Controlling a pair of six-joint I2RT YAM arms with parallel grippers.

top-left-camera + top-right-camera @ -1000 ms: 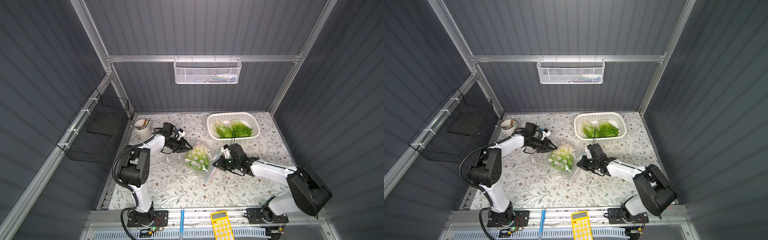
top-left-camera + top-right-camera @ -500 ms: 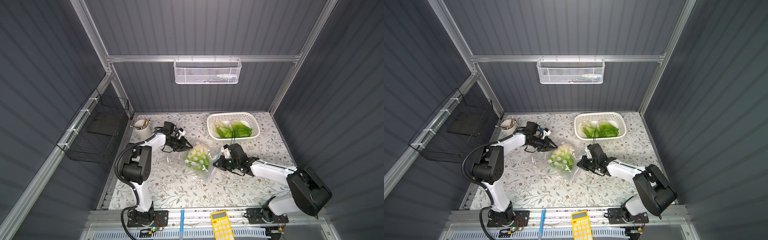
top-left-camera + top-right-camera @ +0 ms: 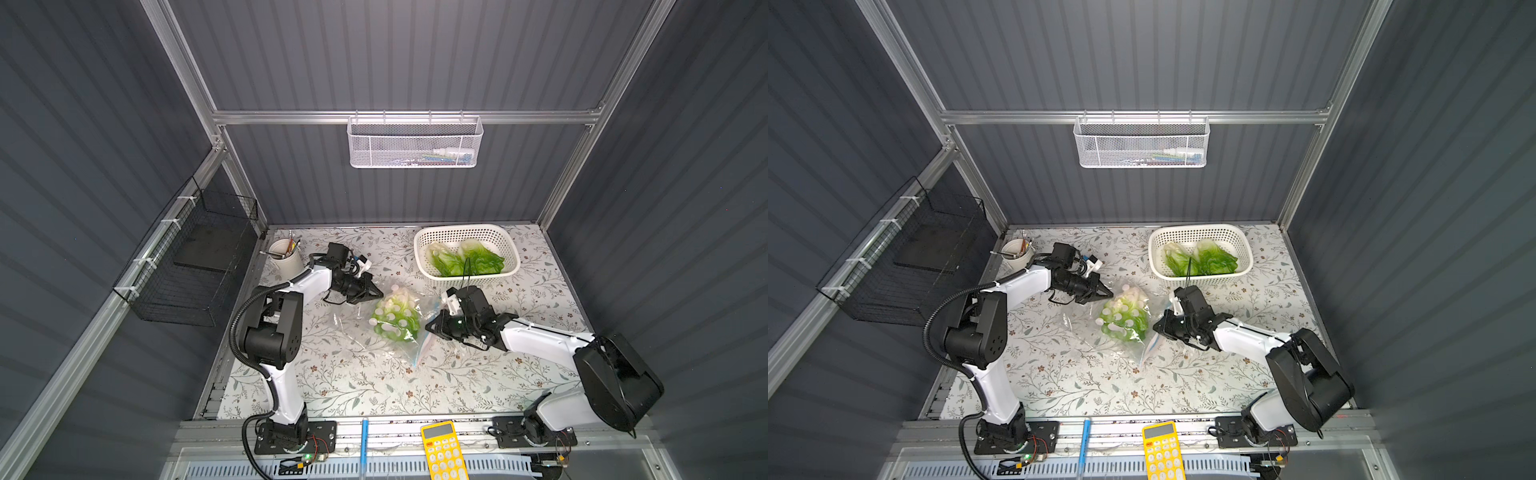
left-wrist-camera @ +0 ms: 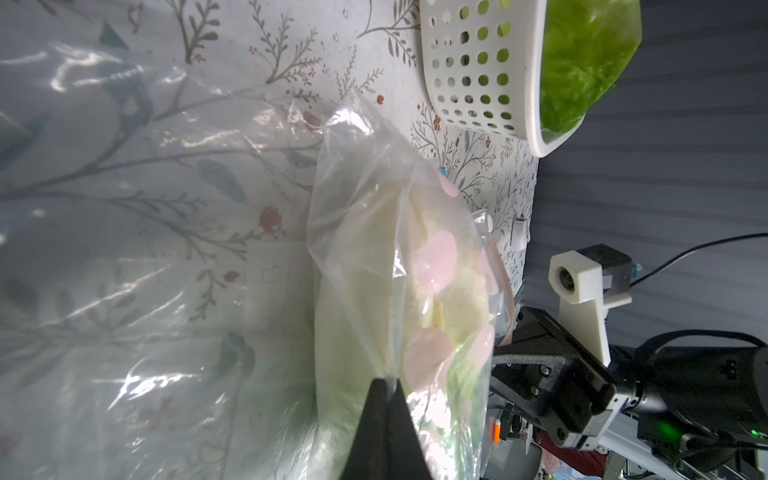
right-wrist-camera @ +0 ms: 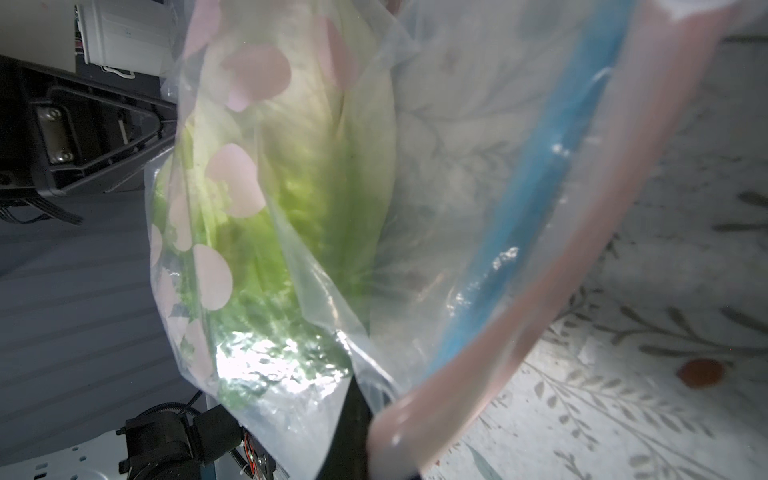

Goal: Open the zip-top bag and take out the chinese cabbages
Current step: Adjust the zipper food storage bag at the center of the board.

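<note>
Floral tablecloth (image 3: 353, 374) (leafy print) under zip-top bag (image 3: 388, 332); grey ribbed walls (image 3: 395, 62).

No writing can be read; keys on the yellow calculator (image 3: 442, 451) blur.

Left hand (image 4: 385, 385) pinched tight on clear zip-top bag (image 4: 357, 208) film, pale chinese cabbage (image 4: 453, 299) inside. White perforated basket (image 4: 469, 75) beyond, on floral tabletop (image 4: 249, 62).

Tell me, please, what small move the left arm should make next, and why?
Probably raise the left gripper slightly: it is shut on the zip-top bag near the chinese cabbage stem end, while the right gripper pinches the zip edge, so tipping may slide the cabbage toward the mouth.
</note>
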